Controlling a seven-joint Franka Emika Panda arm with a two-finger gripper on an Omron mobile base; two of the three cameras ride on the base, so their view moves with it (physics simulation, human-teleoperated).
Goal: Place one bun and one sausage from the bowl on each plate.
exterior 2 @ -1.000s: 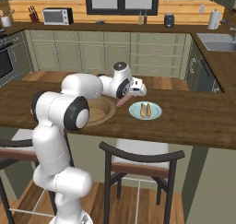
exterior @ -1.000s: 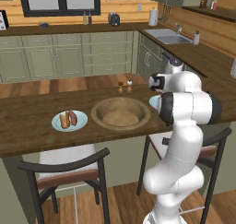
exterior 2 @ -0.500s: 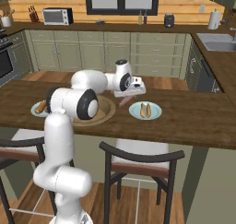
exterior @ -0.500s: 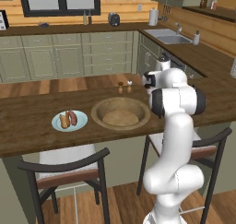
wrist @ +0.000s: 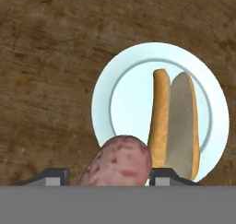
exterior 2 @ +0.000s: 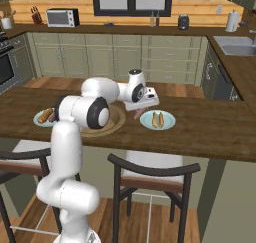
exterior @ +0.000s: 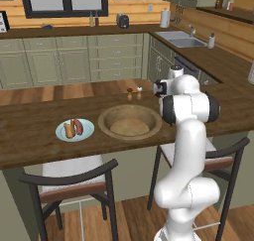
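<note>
Clamping a reddish sausage point(wrist: 119, 161) between both jaws, gripper point(exterior 2: 139, 111) hanging just above the counter point(exterior 2: 210, 127), beside the near plate point(exterior 2: 168, 121). Showing a split bun point(wrist: 177, 121) lying on that pale-blue plate, nothing else on it. Sitting empty between the two plates, wooden bowl point(exterior: 130, 121). Carrying what appears to be a bun and sausage together, far plate point(exterior: 86, 131), though small and hard to resolve. Standing well behind the bowl, two small shakers point(exterior: 134, 92).
</note>
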